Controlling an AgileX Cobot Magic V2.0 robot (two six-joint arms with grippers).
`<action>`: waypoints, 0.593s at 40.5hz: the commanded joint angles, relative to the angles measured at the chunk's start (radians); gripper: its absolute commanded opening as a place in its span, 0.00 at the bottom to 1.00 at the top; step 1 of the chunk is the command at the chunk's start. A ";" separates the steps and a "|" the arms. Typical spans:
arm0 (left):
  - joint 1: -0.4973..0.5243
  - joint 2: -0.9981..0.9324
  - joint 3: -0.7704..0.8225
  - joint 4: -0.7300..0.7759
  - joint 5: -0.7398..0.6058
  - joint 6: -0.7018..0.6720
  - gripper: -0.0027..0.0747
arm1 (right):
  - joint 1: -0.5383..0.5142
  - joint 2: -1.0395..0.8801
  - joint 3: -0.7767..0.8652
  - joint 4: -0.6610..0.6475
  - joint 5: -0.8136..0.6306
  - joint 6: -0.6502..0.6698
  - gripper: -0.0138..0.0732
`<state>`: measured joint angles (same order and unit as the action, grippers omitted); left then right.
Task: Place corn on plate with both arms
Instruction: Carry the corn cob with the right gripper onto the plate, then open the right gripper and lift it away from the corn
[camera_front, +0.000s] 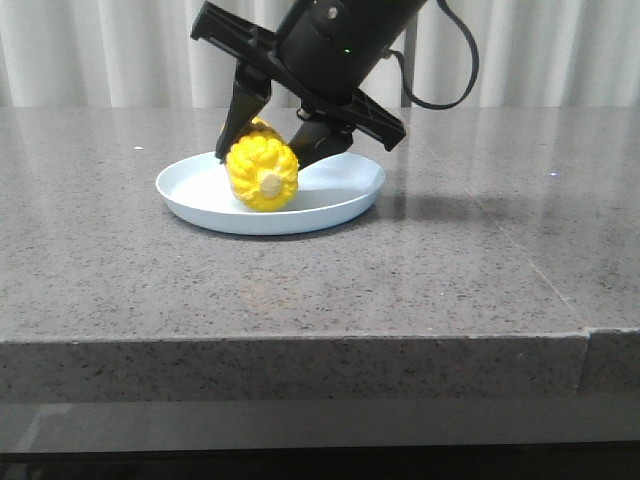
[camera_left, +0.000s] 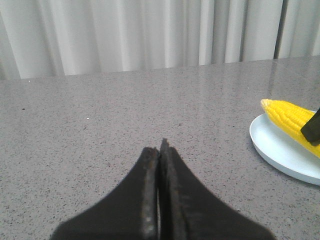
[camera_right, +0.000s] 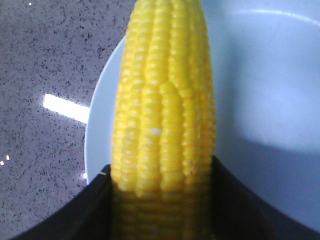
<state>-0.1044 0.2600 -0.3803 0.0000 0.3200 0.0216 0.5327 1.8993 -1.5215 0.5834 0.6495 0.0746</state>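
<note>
Pale curtains hang behind a grey speckled stone table (camera_front: 300, 290). The right gripper (camera_front: 283, 135) clenches the corn (camera_front: 262, 175) between its fingers, lowering it over the plate (camera_front: 340, 205), presumably to set it down. The cob's long axis runs away from the gripper, stub end facing the front camera. The left gripper (camera_left: 159, 150) is pinched closed, empty, well aside.

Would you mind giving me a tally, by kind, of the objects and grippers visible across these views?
Corn: 1, yellow, lying on the plate, held by the right gripper
Plate: 1, pale blue-white
Grippers: 2, the right gripper shut on the corn, the left gripper closed and empty over the table
Table: 1, grey speckled stone
Total: 5
</note>
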 joint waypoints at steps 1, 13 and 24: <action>-0.002 0.009 -0.027 0.000 -0.083 0.000 0.01 | -0.004 -0.049 -0.028 0.018 -0.040 0.002 0.31; -0.002 0.009 -0.027 0.000 -0.083 0.000 0.01 | -0.005 -0.049 -0.028 0.018 -0.025 0.002 0.71; -0.002 0.009 -0.027 0.000 -0.083 0.000 0.01 | -0.050 -0.117 -0.042 0.016 -0.026 0.002 0.76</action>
<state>-0.1044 0.2600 -0.3803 0.0000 0.3200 0.0216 0.5091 1.8781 -1.5215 0.5834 0.6572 0.0761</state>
